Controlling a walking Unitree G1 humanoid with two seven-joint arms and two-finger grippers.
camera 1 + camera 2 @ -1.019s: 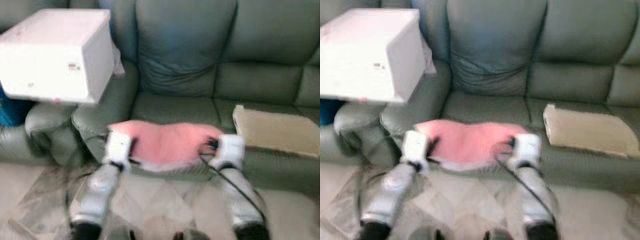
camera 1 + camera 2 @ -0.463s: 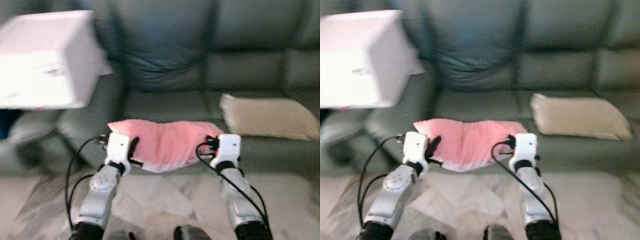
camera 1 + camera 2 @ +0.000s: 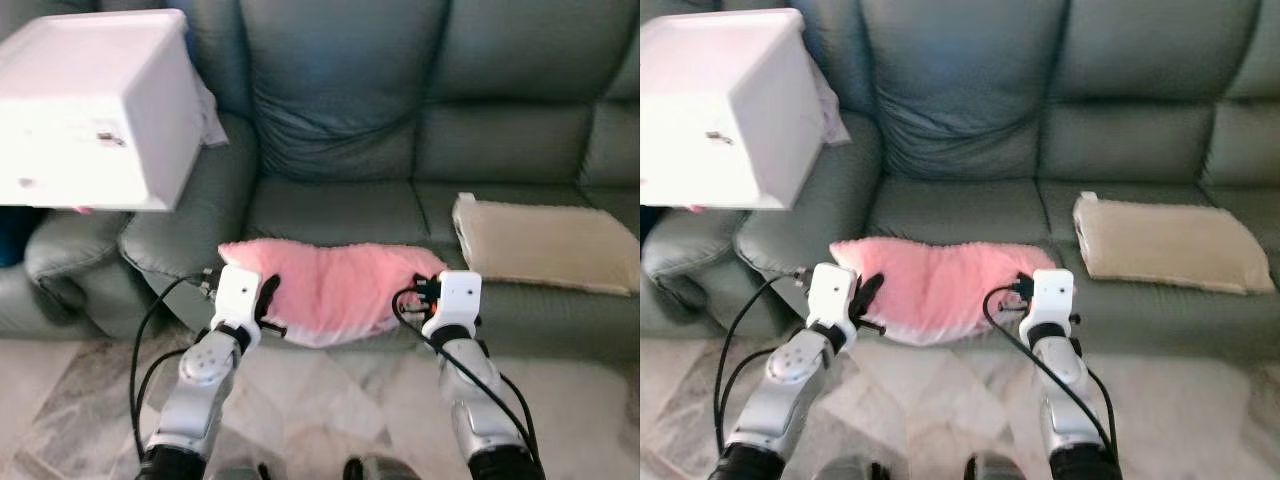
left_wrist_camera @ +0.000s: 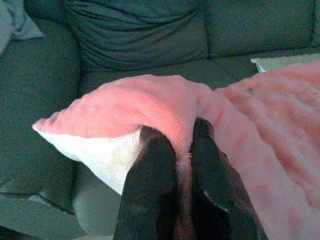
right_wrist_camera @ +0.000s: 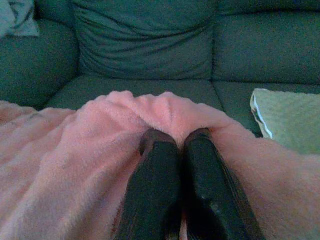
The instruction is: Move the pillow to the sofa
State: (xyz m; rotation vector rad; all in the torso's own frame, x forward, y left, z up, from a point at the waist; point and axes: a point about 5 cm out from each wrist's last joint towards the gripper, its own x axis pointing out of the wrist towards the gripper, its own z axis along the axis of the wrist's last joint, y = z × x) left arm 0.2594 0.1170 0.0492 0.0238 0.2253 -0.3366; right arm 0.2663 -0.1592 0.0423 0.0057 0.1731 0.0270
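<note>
Nearly there, I judge: the sofa [image 3: 340, 205] spans the upper half of my head view, its middle seat bare, and the pink pillow [image 3: 335, 285] hangs at the centre of the frame, at the seat's front edge, whether resting on it I cannot tell. What is left is to carry it forward, set it down and let go. Both my arms reach up from the bottom edge, elbows low. My left claw [image 4: 175, 150] is pinched tight on the pillow's left corner, and my right claw [image 5: 181, 145] is clamped on its right end.
</note>
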